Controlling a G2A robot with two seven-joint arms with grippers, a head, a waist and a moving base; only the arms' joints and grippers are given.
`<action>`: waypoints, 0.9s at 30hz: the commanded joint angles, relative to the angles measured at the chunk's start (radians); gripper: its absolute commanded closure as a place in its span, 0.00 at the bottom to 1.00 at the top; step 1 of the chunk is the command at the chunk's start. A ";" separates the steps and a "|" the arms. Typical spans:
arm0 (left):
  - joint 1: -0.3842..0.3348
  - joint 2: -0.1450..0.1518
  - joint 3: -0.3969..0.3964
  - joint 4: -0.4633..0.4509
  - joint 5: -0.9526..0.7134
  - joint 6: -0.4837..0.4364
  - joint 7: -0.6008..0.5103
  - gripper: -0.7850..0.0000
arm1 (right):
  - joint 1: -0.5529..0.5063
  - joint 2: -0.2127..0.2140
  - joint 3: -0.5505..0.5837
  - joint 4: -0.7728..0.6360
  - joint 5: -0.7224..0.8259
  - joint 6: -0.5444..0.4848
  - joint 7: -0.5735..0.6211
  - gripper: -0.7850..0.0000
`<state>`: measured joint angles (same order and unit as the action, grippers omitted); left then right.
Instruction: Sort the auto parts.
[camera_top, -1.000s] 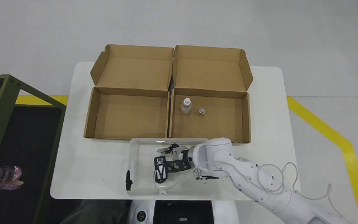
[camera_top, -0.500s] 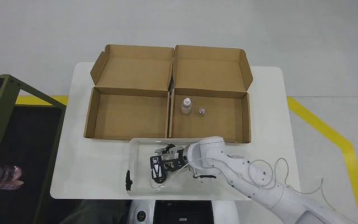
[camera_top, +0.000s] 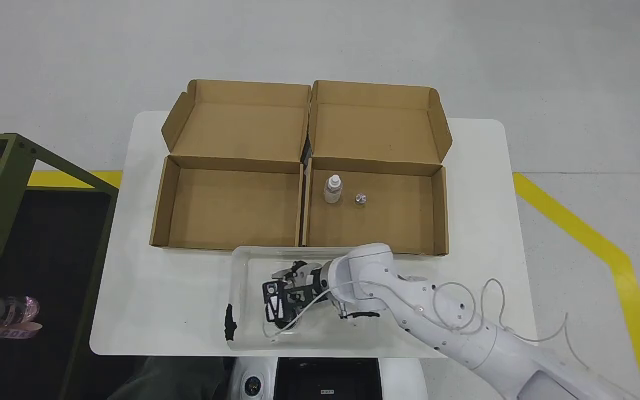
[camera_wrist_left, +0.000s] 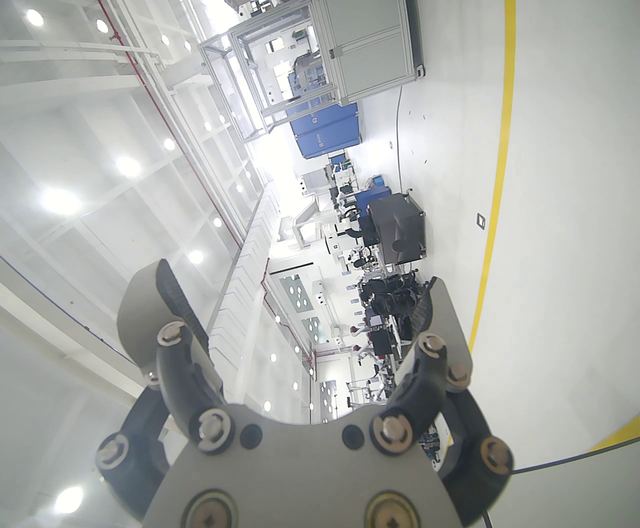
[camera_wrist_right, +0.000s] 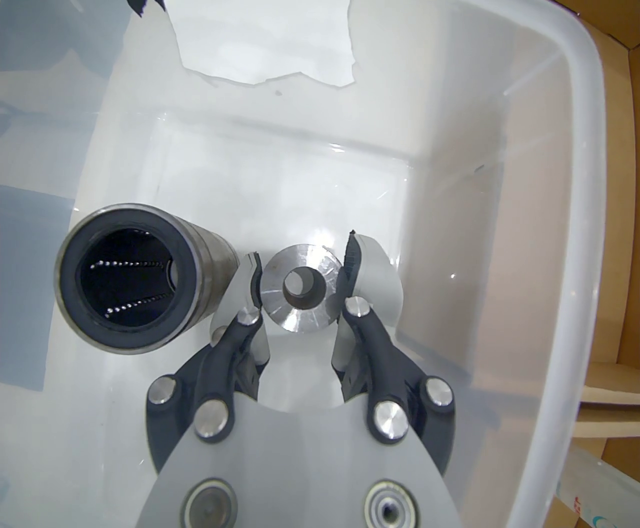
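- squeezing the flanged steel bushing (camera_wrist_right: 302, 287) evenly is the step in hand. the right gripper (camera_wrist_right: 302, 272) stands narrowed to the flange's width, its pads (camera_wrist_right: 372, 272) pressed on opposite rims with nothing else caught.
- my advice is to hold square across the flange and lift slowly along the approach line, since smooth round metal may twist or slip.
- the bushing's bore faces the wrist camera, so its axis runs about in line with the gripper's reach. it is short and squat, with the wide flange nearest. i cannot tell whether it stands on end or leans.
- just beside it lies a linear bearing (camera_wrist_right: 135, 285). it is far longer, its open end also faces the camera, and its long axis runs about parallel. it sits near one pad, so the lift should not snag it.
- both parts sit in the clear bin (camera_top: 240, 262), at lower centre of the top view.
- above the bin are two open cartons: the left carton (camera_top: 230, 205), and the right carton (camera_top: 400, 215), which holds a white bottle (camera_top: 332, 187).
- the left gripper (camera_wrist_left: 297, 290) is spread wide and holds nothing.
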<state>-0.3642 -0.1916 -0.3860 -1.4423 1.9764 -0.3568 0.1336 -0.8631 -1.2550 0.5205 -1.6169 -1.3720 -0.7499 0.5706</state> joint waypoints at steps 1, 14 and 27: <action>0.000 0.000 0.000 0.000 0.000 0.000 0.000 0.00 | 0.000 -0.001 0.003 -0.006 0.007 -0.009 -0.001 1.00; 0.000 0.000 0.000 0.000 0.000 0.000 0.000 0.00 | -0.033 0.024 0.105 -0.164 0.036 -0.050 -0.042 1.00; 0.000 0.000 0.000 0.000 0.000 0.000 0.000 0.00 | -0.072 0.049 0.221 -0.246 0.027 -0.043 -0.124 1.00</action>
<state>-0.3642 -0.1917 -0.3860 -1.4423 1.9764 -0.3568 0.1336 -0.9352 -1.2068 0.7347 -1.8625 -1.3438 -0.7939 0.4522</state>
